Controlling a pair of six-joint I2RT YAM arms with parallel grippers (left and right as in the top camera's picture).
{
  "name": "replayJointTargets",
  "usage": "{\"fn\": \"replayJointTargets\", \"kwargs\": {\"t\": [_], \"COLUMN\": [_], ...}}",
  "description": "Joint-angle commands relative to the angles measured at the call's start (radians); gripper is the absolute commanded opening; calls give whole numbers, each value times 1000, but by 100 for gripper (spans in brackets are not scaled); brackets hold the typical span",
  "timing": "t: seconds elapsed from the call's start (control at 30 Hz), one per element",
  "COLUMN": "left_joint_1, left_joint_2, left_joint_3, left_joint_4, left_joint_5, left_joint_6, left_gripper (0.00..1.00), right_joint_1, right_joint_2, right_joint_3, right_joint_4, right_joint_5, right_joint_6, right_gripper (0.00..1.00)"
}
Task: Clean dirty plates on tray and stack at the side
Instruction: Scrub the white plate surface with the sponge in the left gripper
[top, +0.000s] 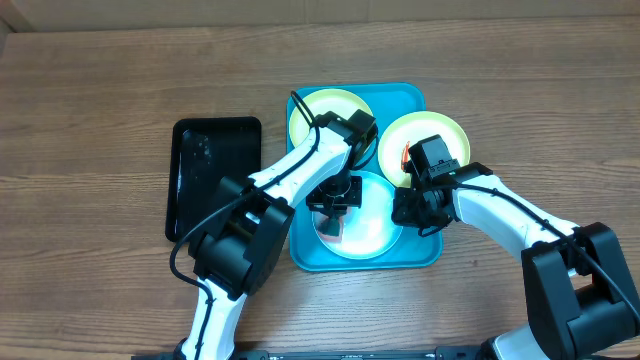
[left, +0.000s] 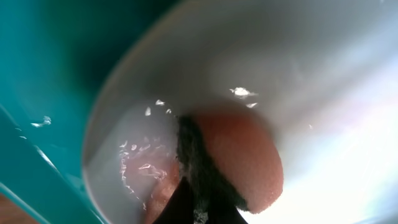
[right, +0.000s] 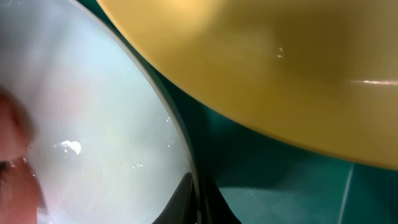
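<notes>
Now 1 turquoise tray (top: 305, 255) holds 1 light blue plate (top: 375, 235) directly under the left gripper (top: 335, 205), which clamps 1 sponge (left: 239, 158) against it. The 2 yellow-green plates (top: 330, 105) (top: 432, 130) sit just beyond both grippers. Beside the left one, the right gripper (top: 418, 208) pinches the light blue plate's rim.

A brown wood-grain table (top: 90, 120) fills the overhead frame. Left of centre on it lies a narrow rectangular black plastic tray (top: 215, 175), glossy, its long side running up the frame. An orange-pink foam sponge (left: 239, 155) with a dark scouring face sits at the lower middle of the left wrist view.
</notes>
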Motion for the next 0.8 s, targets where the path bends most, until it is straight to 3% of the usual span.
{"fn": "replayJointTargets", "kwargs": {"t": [0.0,0.2,0.33,0.53,0.77], "left_joint_1": [26,12,-17,-23,24], "left_joint_2": [18,20,22,22,22], "left_joint_3": [13,5,-2,-4,-3], "left_joint_4": [75,303,367,311,89], "left_joint_5": [-76,308,351,216,-176], "left_joint_6": [-10,29,28,11,-11], "left_gripper": [4,4,4,4,4], "right_joint_1": [5,5,5,5,5], "right_joint_2": [21,21,21,21,21], "right_joint_3": [-19,-19,-19,-19,-19], "right_joint_4": [-13,-14,-16,-22,-22], "right_joint_5": [56,56,56,56,53], "right_joint_6": [-3,-3,-3,-3,-3], "right_gripper": [4,4,4,4,4]}}
